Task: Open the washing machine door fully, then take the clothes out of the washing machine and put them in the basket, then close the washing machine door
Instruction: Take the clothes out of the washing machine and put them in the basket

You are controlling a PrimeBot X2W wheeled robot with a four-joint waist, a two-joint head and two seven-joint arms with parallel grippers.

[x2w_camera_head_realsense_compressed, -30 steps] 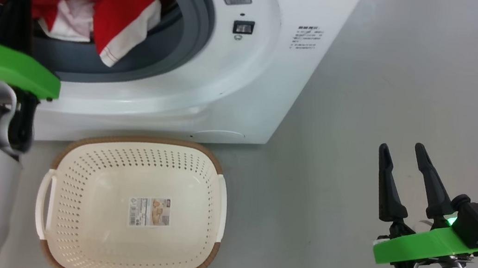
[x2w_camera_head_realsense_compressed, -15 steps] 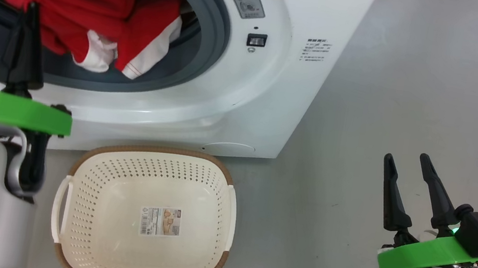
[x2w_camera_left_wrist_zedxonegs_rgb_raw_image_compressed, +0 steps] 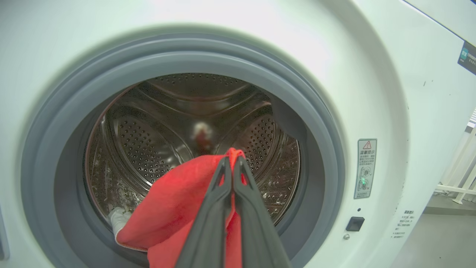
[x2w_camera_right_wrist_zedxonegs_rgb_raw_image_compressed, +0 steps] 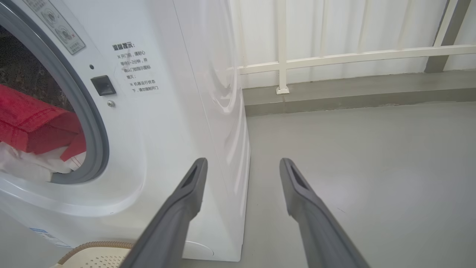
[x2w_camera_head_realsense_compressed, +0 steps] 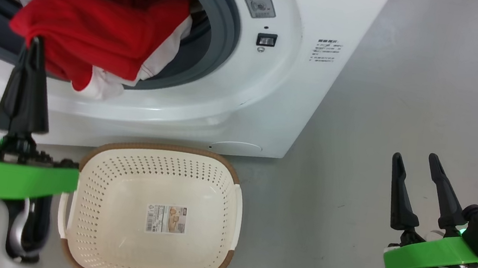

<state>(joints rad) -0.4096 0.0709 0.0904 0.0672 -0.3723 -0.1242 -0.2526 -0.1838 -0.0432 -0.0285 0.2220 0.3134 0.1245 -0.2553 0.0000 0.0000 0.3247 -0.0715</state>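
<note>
The red clothes (x2w_camera_head_realsense_compressed: 94, 34) are draped from the washing machine (x2w_camera_head_realsense_compressed: 273, 87), far left, pinched at 1 fold by the closed left gripper (x2w_camera_left_wrist_zedxonegs_rgb_raw_image_compressed: 232, 165). The right gripper (x2w_camera_head_realsense_compressed: 415, 156) is held spread, empty. Soft, light fabric: bunched folds are judged safest.

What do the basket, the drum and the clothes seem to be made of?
The basket looks like moulded plastic, matte cream, with punched holes and a brown woven-look rim. The drum seems to be polished steel: perforated, with reflections. The clothes look like soft fabric, red and white, hanging in folds.
</note>
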